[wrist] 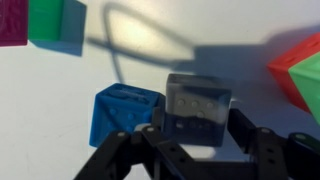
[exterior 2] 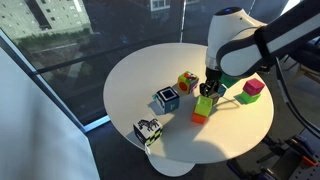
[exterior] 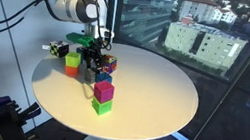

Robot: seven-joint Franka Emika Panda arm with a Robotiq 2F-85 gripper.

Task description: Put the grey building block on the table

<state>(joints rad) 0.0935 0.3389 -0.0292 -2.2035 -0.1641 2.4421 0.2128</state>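
- My gripper [wrist: 195,132] is down low over the table [wrist: 55,120], jaws partly open and still opening. The grey building block [wrist: 198,105] is between my fingers [wrist: 242,128], which are letting it go.
- Wrist view: the grey cube sits right at my fingertips, slightly blurred. Whether its underside touches the white top, I cannot tell.
- Just beside it is a blue block [wrist: 122,112], very close and partly behind one of my fingers.
- Further off in the wrist view, a magenta block [wrist: 12,20] and a green block [wrist: 55,22] sit together in one corner, and a red-and-green block [wrist: 300,70] pokes in at the opposite edge.
- In an exterior view, three patterned cubes stand well apart from me on the table: a multicoloured cube [exterior 2: 187,82], a blue-and-white cube [exterior 2: 166,99] and a black-and-white cube [exterior 2: 148,131] near the rim.
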